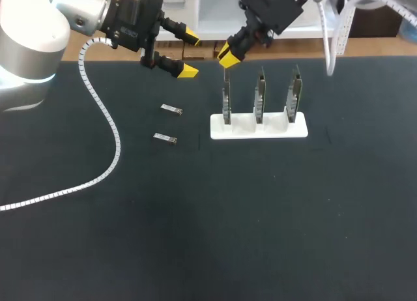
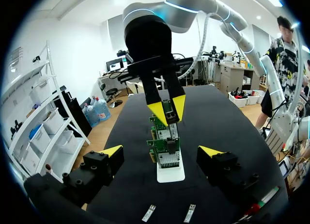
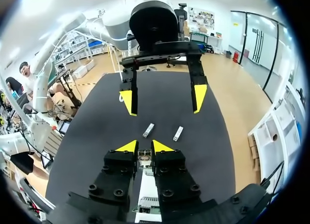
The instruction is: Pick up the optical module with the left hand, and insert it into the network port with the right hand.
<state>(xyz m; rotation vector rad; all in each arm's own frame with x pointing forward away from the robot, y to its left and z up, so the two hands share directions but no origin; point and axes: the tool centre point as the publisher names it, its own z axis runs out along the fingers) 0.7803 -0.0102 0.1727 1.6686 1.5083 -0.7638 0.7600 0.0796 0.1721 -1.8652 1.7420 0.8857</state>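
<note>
Silver, slim, 2 optical modules (image 1: 171,109) lie beside the white rack (image 1: 273,130) of 3 boards (image 1: 260,96). Left gripper (image 1: 189,53) gapes wide; right gripper (image 1: 226,58) pinches another module (image 3: 144,158) above the leftmost one.

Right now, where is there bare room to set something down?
Bare: black table before the white card holder and two silver modules, right of white coiled cable; also right of holder. Crowded: by left hand, right hand.

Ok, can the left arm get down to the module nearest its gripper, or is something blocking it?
Probably yes. The left gripper hangs open above the table near that optical module, nothing covers it, and the right gripper is away at the white holder's end board.
</note>
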